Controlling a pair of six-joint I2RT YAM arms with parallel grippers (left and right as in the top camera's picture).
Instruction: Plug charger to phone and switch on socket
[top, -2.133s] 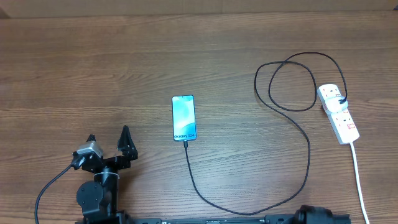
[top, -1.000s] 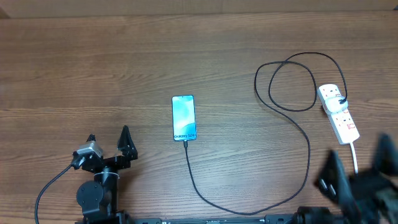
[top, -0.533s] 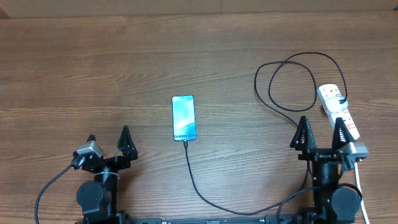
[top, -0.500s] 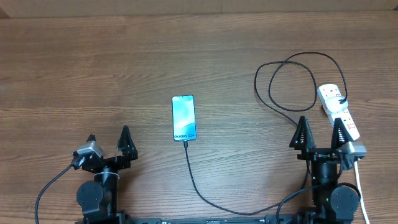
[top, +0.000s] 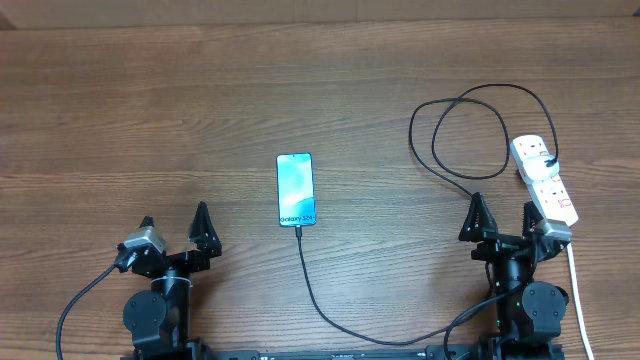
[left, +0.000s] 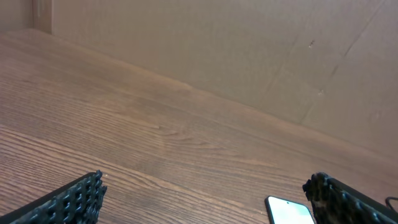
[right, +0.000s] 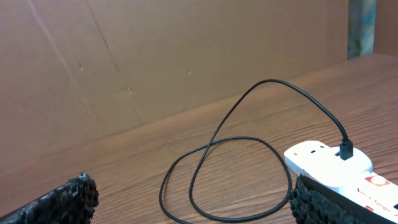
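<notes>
At the lower left of the overhead frame our left gripper (top: 174, 218) sits spread wide and empty. At the lower right our right gripper (top: 503, 208) is equally spread, holding nothing, just beside the socket (top: 543, 180). Farther up, mid-frame, the phone (top: 295, 189) lies screen-up on the table (top: 150, 100); the charger (top: 411, 130) meets its lower edge and loops at the upper right into the socket.

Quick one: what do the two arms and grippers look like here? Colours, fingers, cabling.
The left arm and right arm are black with round joint housings. The left gripper and right gripper each have two pointed, triangular black fingers; the wrist views show studded pads. A grey camera module sits beside each wrist. A black cable loops off the left arm. No markings legible.
</notes>
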